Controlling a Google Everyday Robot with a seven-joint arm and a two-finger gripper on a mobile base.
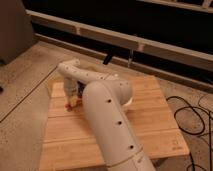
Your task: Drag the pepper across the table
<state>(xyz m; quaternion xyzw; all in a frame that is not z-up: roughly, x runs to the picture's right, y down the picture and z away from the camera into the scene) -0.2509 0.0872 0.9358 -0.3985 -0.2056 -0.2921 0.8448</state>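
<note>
The white arm (107, 115) hides much of the tabletop (155, 120) and runs off the bottom edge. At the tabletop's left side, the tool (71, 100) is a blur over the pepper (68, 106), which shows only as a red speck beside it.

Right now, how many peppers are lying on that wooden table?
1. The pepper, a small red thing, lies near the left edge of the table, right under the gripper at the end of the white arm. The arm hides part of the tabletop, so another could be concealed.
</note>
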